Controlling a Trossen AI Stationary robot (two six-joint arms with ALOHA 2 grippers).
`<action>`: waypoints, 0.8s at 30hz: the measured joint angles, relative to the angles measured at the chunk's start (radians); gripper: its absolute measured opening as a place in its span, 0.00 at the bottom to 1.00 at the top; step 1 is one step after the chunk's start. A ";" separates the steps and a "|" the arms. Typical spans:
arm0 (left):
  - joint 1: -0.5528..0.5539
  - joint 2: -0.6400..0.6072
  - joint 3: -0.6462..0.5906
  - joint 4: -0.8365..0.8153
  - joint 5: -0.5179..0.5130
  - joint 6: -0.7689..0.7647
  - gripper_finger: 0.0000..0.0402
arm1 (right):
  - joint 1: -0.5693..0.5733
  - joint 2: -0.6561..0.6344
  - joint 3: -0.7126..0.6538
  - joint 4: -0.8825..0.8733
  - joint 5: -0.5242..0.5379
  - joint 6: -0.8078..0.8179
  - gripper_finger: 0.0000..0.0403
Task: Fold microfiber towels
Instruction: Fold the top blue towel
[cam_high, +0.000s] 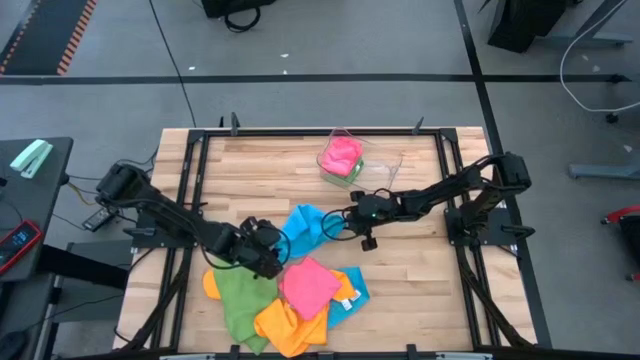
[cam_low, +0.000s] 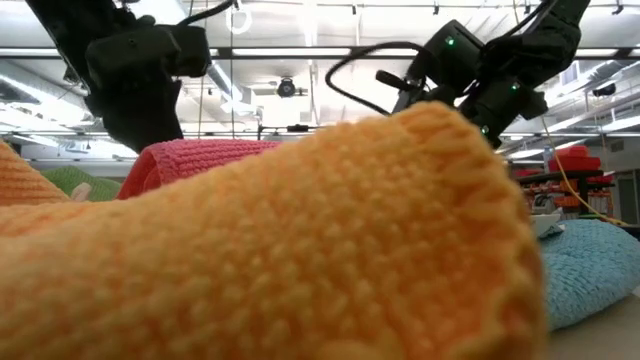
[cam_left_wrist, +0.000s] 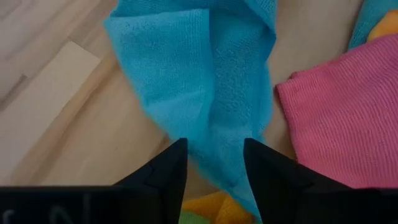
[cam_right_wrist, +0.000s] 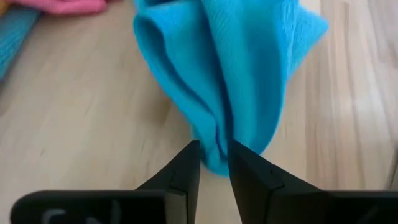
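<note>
Towel in sky blue (cam_high: 308, 228) mid-table: right gripper (cam_right_wrist: 214, 163) pinches its three-o'clock edge, left gripper (cam_left_wrist: 214, 163) stands parted at nine.

- Left arm (cam_high: 170, 215) is showing as a dark, jointed run of black segments, with black cabling trailing from its base.
- Right arm (cam_high: 450, 190) is presenting the same black finish; a small green indicator light is glowing near its wrist.
- Black cable is looping loosely off the right wrist housing.
- Left gripper (cam_left_wrist: 214, 171) is displaying two matte black, wedge-shaped fingers.
- Right gripper (cam_right_wrist: 213, 167) is displaying matching black tapered fingers; pale embossed lettering is showing on its housing.
</note>
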 joint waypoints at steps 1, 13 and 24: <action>-0.001 -0.005 0.008 -0.005 0.000 0.006 0.43 | 0.000 0.006 0.001 0.009 -0.001 0.002 0.22; 0.022 0.015 0.037 0.045 -0.115 0.062 0.50 | 0.000 0.038 0.001 0.013 -0.003 0.054 0.10; 0.137 0.154 0.037 0.191 -0.147 0.208 0.45 | 0.000 0.038 0.001 0.016 -0.003 0.081 0.09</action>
